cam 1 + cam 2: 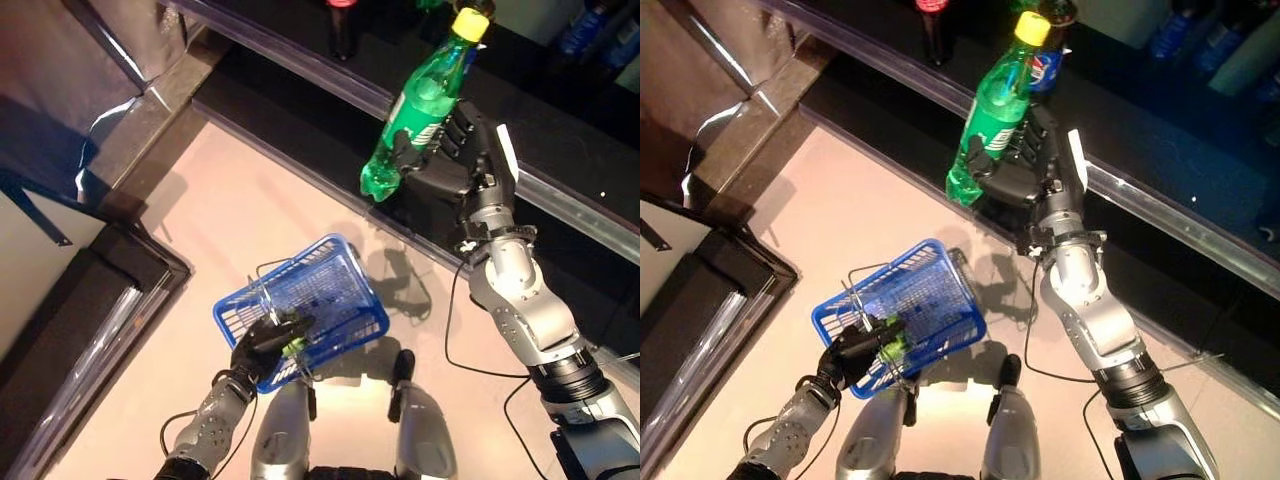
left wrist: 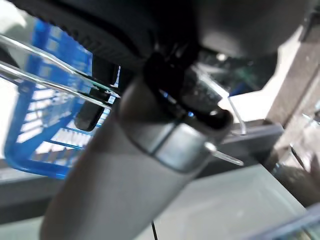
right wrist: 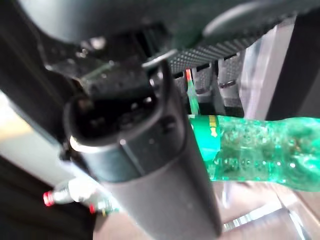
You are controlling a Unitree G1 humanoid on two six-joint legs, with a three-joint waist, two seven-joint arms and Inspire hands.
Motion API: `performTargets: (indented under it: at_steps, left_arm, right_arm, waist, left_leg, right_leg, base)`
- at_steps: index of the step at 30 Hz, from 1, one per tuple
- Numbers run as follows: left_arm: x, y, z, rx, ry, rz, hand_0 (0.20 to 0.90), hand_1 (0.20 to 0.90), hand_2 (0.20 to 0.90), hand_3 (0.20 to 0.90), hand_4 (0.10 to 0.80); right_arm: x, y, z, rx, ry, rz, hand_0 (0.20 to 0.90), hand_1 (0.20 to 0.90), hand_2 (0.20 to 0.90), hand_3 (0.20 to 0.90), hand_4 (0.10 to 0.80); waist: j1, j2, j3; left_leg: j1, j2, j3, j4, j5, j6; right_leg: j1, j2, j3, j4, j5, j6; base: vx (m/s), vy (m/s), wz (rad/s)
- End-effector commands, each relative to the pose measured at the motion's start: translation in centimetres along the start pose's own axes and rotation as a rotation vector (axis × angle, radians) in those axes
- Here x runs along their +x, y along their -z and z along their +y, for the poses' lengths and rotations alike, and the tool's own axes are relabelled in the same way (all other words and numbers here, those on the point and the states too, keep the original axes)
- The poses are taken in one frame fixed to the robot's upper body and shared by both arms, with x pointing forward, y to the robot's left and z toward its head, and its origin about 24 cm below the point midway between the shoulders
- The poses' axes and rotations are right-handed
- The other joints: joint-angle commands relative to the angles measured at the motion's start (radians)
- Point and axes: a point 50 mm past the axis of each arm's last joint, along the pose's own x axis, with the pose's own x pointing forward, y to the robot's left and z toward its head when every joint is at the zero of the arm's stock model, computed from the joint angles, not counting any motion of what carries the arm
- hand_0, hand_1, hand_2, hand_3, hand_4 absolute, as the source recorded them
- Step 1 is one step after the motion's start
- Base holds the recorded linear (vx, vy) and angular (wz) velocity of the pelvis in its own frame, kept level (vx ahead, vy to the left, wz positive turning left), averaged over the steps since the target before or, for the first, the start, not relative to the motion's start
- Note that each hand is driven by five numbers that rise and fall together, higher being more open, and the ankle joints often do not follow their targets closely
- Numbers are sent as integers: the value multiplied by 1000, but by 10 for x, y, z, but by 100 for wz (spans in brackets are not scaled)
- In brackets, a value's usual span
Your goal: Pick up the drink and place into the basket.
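From the head views, the right hand (image 1: 455,160) has its fingers wrapped around the green drink bottle (image 1: 415,110), which is tilted with its yellow cap (image 1: 470,22) toward the far right over the dark shelf edge (image 1: 300,70); the blue basket (image 1: 300,305) hangs lower and nearer, to the left, above open pale floor (image 1: 210,220), its wire handle (image 1: 872,300) clutched in the left hand (image 1: 265,340). The left wrist view is mostly blocked by the hand's own bulk, with only a slice of basket mesh (image 2: 35,130) and handle wire visible. In the right wrist view the thumb hides much of the bottle (image 3: 260,150), though fingers (image 3: 200,82) lie behind it, and a red-capped bottle (image 3: 65,196) is cut off beyond.
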Motion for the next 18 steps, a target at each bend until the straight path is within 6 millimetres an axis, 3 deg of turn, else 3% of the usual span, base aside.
performTargets:
  at_steps: [1,9,18]
  left_arm:
    - [-15,-60,-52,45,322,-245,300,300,300,200,100]
    - [-24,-79,-96,52,523,-254,300,300,300,200,100]
    - [-35,-97,-119,55,691,-289,300,300,300,200,100]
  right_arm:
    - [-3,-74,29,104,-152,-370,300,300,300,200,100]
    - [-3,-46,47,65,-187,-255,300,300,300,200,100]
    - [-4,-21,50,1,-151,-161,300,300,300,200,100]
  waist:
    - [15,-29,-157]
    - [45,-33,-151]
    - [63,-36,-152]
  left_leg:
    - [-33,7,-26,98,-30,23]
    - [-16,5,-50,82,-22,24]
    - [-12,2,-60,69,-15,25]
  right_leg:
    - [58,-9,-5,24,-39,-44]
    - [91,-14,-30,12,-39,-34]
    - [107,-22,-47,2,-37,-25]
  base:
    - [23,-5,8]
    - [10,-2,10]
    - [1,-1,8]
